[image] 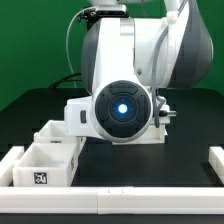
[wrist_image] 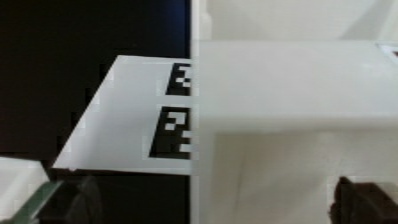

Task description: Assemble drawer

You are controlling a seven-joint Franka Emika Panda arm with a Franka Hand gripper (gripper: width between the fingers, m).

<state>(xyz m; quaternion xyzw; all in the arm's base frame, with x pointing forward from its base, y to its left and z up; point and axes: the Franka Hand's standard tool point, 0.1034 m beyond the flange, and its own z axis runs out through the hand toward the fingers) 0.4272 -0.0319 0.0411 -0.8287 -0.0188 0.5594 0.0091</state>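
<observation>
In the wrist view a large white drawer part [wrist_image: 294,110] fills the space ahead of my gripper [wrist_image: 214,200]. The two dark fingertips [wrist_image: 63,200] stand wide apart, with the part's near end between them. The left one is clear of the part's edge. I cannot tell whether the part is the housing or a tray. In the exterior view my arm [image: 122,105] hides the fingers and most of that white part [image: 150,138]. A small open-topped white tray [image: 45,165] with a square tag stands at the exterior view's lower left.
The marker board [wrist_image: 143,115] lies flat on the black table beside the white part. Long low white border rails run along the front [image: 120,195] and both sides [image: 215,160] of the table. A green backdrop stands behind.
</observation>
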